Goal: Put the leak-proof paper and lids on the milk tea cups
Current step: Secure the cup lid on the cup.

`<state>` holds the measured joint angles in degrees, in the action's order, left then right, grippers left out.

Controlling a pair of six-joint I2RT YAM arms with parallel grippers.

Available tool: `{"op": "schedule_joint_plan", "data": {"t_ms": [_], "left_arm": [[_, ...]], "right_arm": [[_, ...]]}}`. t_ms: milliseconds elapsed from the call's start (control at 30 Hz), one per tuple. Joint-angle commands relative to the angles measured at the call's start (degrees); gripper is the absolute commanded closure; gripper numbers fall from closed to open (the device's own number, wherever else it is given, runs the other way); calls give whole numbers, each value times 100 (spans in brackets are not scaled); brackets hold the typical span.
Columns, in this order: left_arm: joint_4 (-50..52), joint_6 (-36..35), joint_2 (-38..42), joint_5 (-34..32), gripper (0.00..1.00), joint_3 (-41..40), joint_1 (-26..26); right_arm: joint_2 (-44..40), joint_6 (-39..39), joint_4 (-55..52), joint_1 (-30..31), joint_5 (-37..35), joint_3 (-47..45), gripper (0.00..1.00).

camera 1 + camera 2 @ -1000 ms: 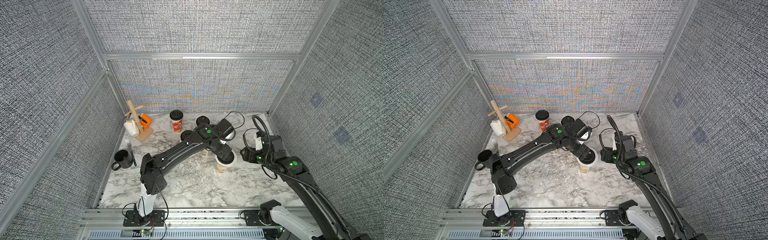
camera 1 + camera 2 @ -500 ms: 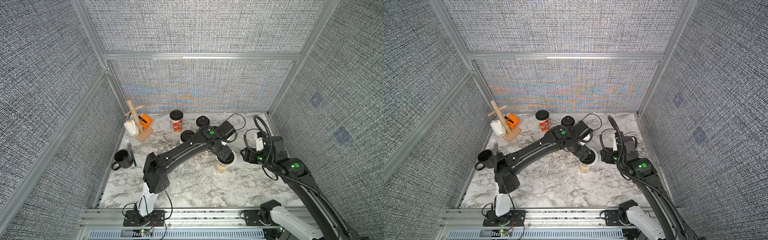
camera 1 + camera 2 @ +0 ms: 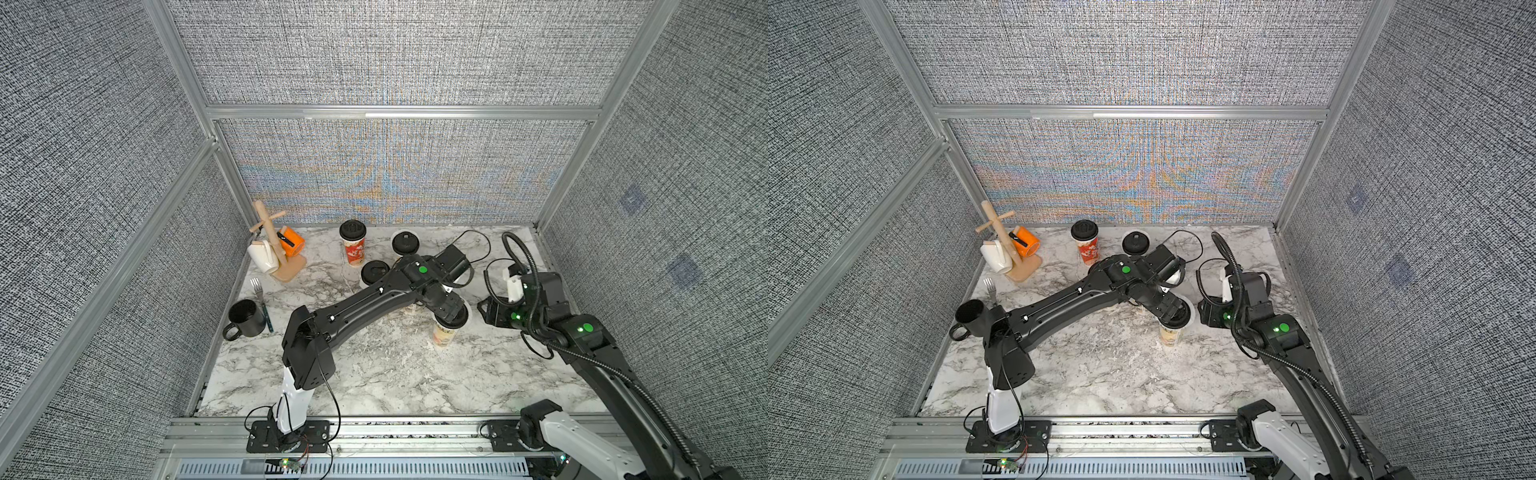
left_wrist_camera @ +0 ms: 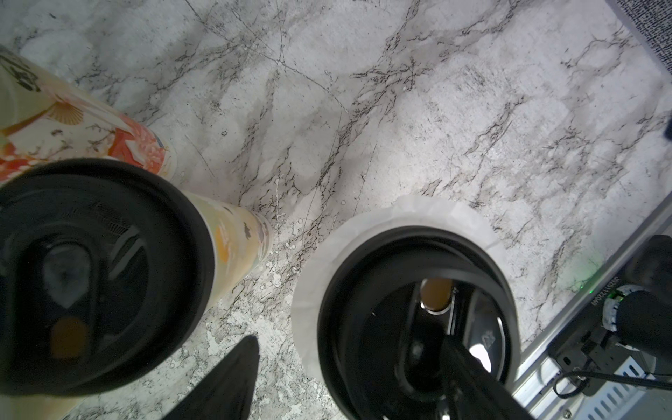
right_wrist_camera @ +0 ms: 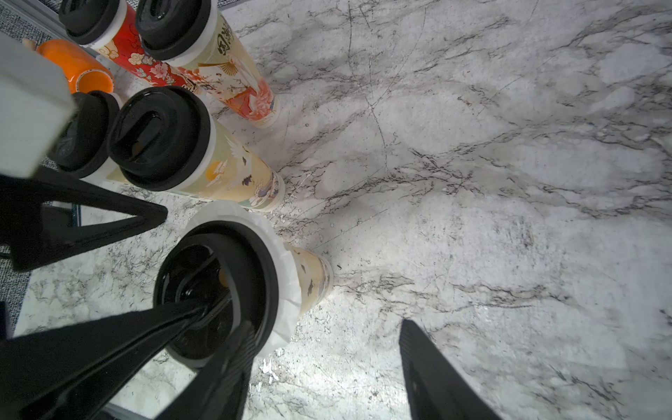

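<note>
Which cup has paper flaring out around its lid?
The beige cup nearest the front: white paper frills wide around its black lid. The other four cups show only a narrow white band.

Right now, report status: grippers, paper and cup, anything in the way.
Left gripper open, one finger on the black lid. Right gripper open beside it. Leak-proof paper under that lid on the near cup. Another lidded cup stands close by.

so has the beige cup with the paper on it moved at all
No. In a top view the beige cup stands in the same spot as before, just as far from the red cup at the back.
</note>
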<state>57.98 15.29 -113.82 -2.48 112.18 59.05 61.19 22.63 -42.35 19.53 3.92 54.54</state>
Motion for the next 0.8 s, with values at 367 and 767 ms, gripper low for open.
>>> {"op": "schedule_joint_plan", "data": {"t_ms": [367, 767], "left_arm": [[637, -34, -53, -299, 22, -455, -7], [612, 86, 132, -363, 24, -662, -8]], "right_arm": [[664, 215, 639, 393, 206, -146, 38], [295, 281, 445, 392, -18, -52, 40]]}}
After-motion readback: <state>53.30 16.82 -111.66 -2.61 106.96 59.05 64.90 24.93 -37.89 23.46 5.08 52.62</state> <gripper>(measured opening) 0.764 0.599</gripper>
